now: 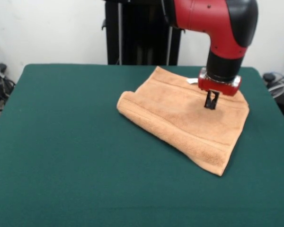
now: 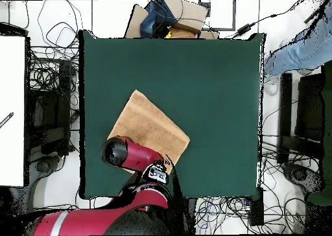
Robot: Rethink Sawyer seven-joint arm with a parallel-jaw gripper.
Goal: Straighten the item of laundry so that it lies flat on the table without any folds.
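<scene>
The tan towel [image 1: 180,116] lies doubled over, one edge rolled, toward the robot's side of the green desk [image 1: 61,156]. The gripper [image 1: 211,103] rests on it; whether it pinches cloth, I can't tell. Cables [image 2: 48,71] crowd the white floor.

From overhead the red arm [image 2: 133,157] covers the towel [image 2: 146,126] corner nearest it and hides the claw altogether. In the front view the claw [image 1: 211,101] is small and dark, its fingers closed — the counter [image 1: 61,142] runs off the bottom edge. A person's leg [image 2: 298,48] — cut by the overhead frame's right edge.
</scene>
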